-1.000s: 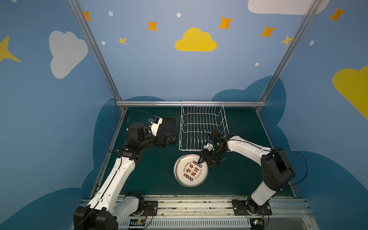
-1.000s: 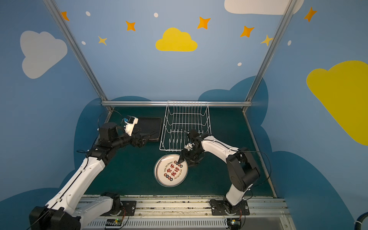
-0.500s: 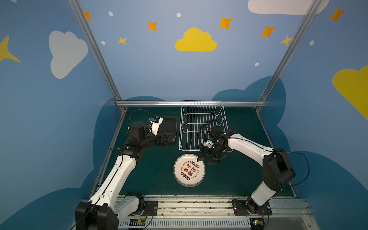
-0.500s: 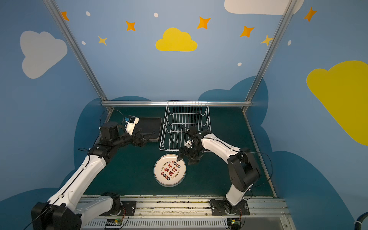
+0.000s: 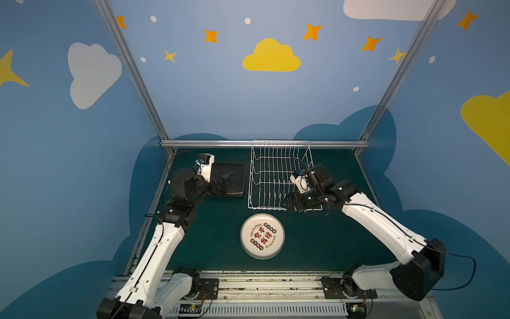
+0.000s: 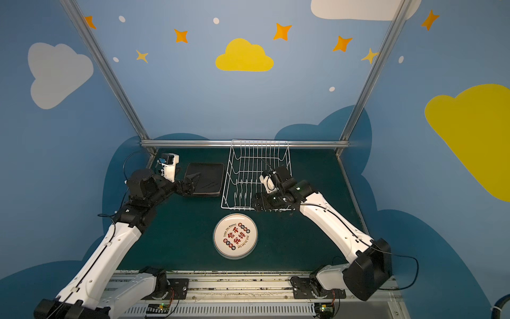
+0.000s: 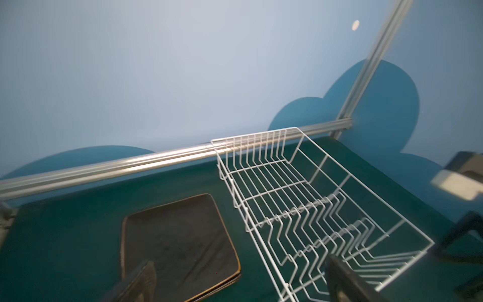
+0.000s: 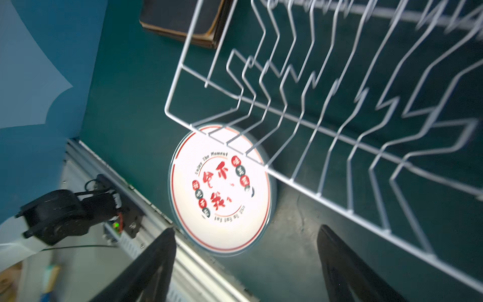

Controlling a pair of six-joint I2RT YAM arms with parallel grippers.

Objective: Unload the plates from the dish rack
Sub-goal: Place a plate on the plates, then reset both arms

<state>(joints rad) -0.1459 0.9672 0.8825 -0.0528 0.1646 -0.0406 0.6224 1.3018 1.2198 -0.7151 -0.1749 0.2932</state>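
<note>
Since the dish rack (image 5: 278,176) stands empty, both claws gape, holding nothing: the left claw (image 7: 240,260) above the stacked square plates (image 5: 237,171), the right claw (image 8: 246,230) near the round plates (image 5: 262,236) laid before the rack, unloading apparently finished.

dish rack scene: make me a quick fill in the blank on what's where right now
1. The white wire dish rack holds ____ plates.
2. The round white plate with red printed characters lies flat on the green table, just in front of the ____.
3. The left gripper, by the stack of black rounded-square plates, and the right gripper are both ____.

Missing words: no; rack; open
</note>
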